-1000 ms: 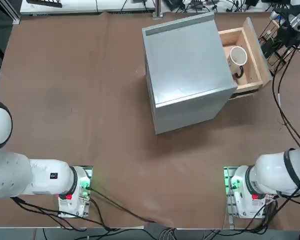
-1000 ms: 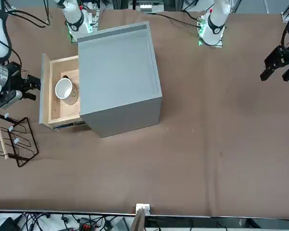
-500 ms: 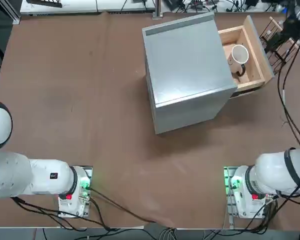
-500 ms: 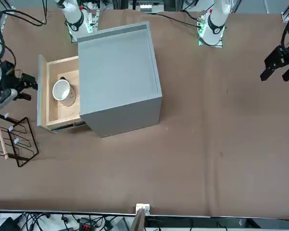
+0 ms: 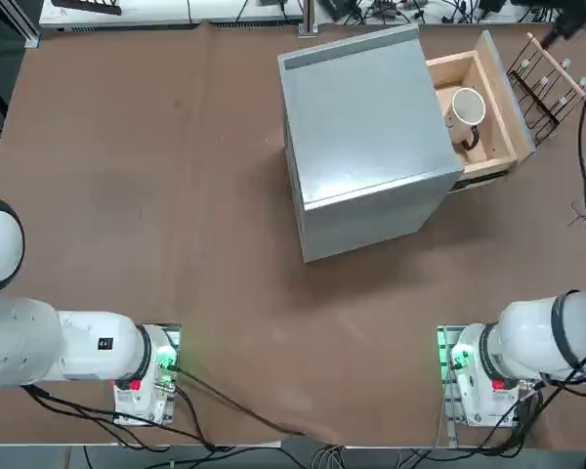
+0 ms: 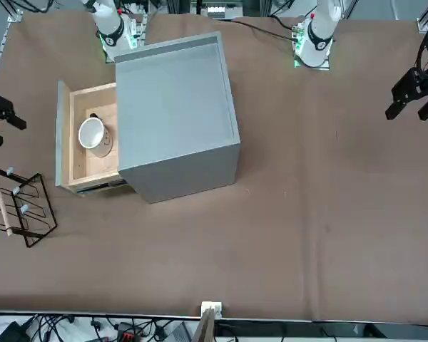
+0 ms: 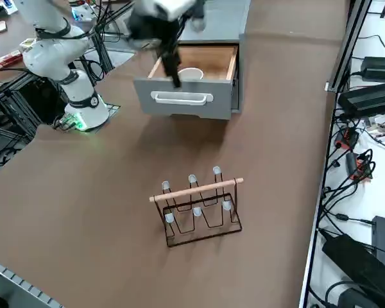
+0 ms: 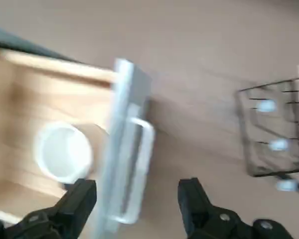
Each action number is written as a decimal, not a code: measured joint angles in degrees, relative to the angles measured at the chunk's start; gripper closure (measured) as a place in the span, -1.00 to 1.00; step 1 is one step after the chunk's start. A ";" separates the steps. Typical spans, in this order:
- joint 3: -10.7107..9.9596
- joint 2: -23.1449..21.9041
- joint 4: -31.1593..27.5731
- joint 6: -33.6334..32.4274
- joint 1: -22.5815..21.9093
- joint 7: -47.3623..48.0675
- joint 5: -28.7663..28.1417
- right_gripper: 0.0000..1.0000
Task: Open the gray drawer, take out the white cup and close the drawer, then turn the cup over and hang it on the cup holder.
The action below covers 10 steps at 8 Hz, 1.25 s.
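A brown cloth-covered table (image 5: 176,195) carries a gray metal cabinet (image 5: 366,137); cables and power bricks lie along the room's edges. The gray drawer (image 7: 186,96) stands pulled out, its light wood inside holding the white cup (image 6: 93,133), a round ceramic mug. The right gripper (image 8: 137,199) hangs above the drawer front, fingers spread wide and empty. The cup holder (image 7: 199,208), dark wire with white-tipped pegs, stands near the drawer.
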State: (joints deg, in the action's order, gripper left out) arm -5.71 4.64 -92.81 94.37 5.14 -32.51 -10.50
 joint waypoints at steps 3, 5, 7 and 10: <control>0.71 0.08 -1.36 -1.42 -11.70 15.89 0.21 -1.00; 0.68 0.09 -5.03 -1.23 -14.50 16.86 0.29 -0.96; 0.66 0.07 -9.59 0.89 -15.85 16.86 0.31 -0.93; 0.66 -0.48 -16.29 2.89 -17.26 16.86 0.37 -0.89</control>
State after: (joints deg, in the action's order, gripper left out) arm -5.05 4.15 -109.09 97.25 -12.13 -15.65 -10.13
